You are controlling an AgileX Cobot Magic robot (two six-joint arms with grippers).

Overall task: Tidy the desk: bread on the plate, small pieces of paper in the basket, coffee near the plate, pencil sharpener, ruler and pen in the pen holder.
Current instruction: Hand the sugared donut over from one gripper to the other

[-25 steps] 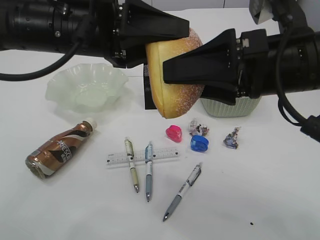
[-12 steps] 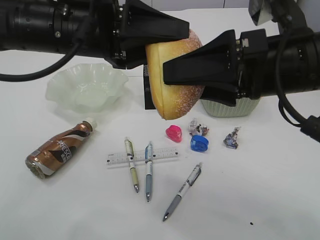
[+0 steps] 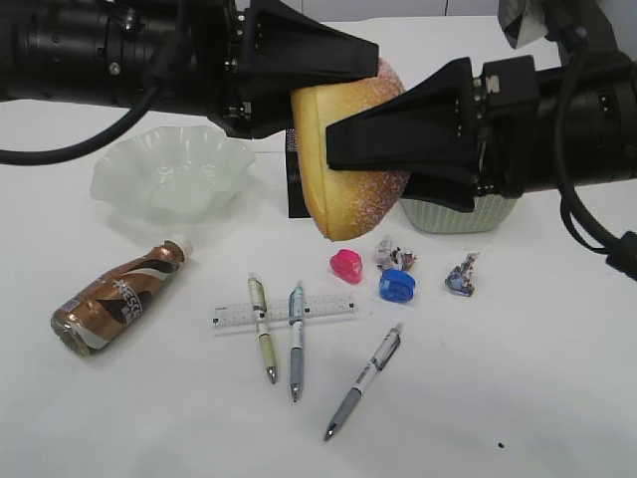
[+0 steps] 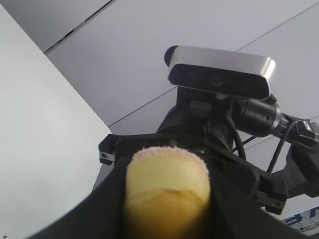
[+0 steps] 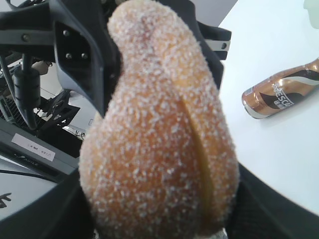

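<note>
The sugared bread (image 3: 363,204) hangs in the air above the table's middle, clamped from both sides. My left gripper (image 3: 333,70) is shut on it from the left, my right gripper (image 3: 348,147) from the right. In the left wrist view the bread (image 4: 167,189) fills the gap between the fingers; in the right wrist view the bread (image 5: 159,134) hides most of the scene. The pale green wavy plate (image 3: 124,169) stands at left. The coffee bottle (image 3: 114,299) lies in front of it. The ruler (image 3: 333,305), three pens (image 3: 262,334), a pink sharpener (image 3: 345,265) and a blue one (image 3: 396,285) lie below.
Two crumpled paper pieces (image 3: 393,254) (image 3: 461,276) lie by the ribbed light green basket (image 3: 458,214) at right. A dark box-like thing (image 3: 292,184) shows behind the bread. The coffee bottle (image 5: 279,94) also shows in the right wrist view.
</note>
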